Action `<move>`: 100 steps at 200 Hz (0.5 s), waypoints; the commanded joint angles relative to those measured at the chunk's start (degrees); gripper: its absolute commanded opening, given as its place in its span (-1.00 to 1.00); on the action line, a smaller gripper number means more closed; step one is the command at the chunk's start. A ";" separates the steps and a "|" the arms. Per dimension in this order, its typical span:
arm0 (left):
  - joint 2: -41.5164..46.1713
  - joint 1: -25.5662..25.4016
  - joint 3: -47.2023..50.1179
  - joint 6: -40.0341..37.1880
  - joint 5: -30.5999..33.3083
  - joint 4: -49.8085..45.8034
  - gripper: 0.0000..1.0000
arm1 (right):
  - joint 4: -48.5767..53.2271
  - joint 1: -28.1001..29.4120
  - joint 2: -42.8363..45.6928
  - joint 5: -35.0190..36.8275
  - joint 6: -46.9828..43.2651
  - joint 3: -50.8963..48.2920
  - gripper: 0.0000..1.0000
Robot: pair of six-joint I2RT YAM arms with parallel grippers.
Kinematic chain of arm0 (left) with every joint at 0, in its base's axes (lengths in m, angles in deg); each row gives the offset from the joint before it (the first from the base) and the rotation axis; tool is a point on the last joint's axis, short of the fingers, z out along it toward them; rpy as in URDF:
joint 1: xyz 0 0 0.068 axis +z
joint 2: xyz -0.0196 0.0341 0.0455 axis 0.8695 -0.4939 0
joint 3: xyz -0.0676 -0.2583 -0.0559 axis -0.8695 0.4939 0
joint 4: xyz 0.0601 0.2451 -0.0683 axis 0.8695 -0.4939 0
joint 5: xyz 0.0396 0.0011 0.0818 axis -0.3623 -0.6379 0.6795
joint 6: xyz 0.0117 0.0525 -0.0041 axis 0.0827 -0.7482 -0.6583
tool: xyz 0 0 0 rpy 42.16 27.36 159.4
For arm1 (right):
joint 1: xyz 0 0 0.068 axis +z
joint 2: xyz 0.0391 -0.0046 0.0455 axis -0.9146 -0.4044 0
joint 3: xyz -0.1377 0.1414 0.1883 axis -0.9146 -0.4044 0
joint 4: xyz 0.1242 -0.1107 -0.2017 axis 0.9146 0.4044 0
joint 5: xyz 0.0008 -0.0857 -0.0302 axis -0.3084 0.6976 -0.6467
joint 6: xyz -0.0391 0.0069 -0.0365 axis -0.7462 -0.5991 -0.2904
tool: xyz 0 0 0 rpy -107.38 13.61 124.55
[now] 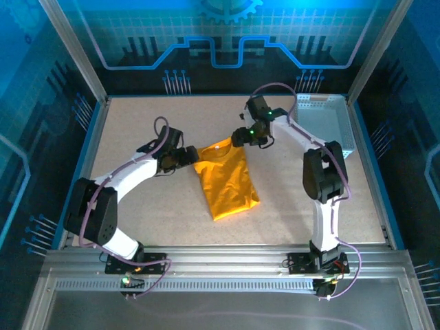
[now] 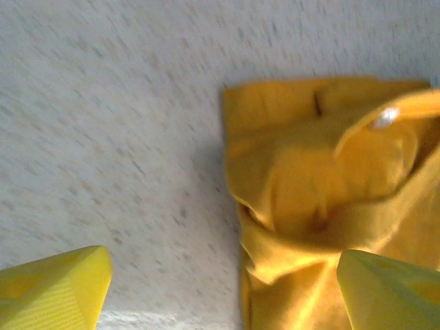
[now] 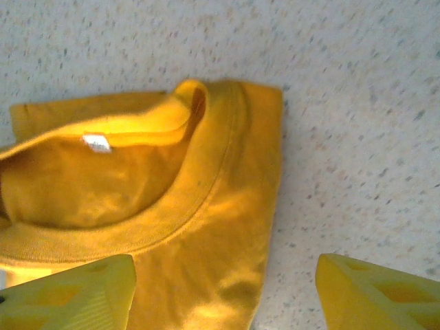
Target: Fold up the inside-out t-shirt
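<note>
The only label I can find is a small white tag sewn inside the neckline of the plain orange-yellow short-sleeved t-shirt. It is too small and bright for me to read any writing on it. From my left wrist the same tag shows as a pale spot under the collar band.

The t-shirt lies folded into a narrow rectangle on the pale speckled desk, collar end away from my bases and lower end slanting toward my right base.

A pale perforated basket sits well apart from the t-shirt, beyond its collar end and off to the right, partly behind my right arm. I cannot tell what is in it.

My left end effector hangs at the collar end's left corner, jaws spread wide and holding nothing. One yellow finger is over bare desk, the other over cloth. My right end effector hangs at the collar end's right corner, jaws likewise wide and holding nothing.

Bare desk surrounds the t-shirt on every side, widest to its left and right. A raised metal frame rims the desk well apart from the cloth.
</note>
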 commanded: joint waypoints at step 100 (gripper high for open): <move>-15.82 -3.20 -2.38 5.45 -5.18 7.25 0.55 | -8.27 0.55 -6.37 -7.67 -1.55 -5.69 0.15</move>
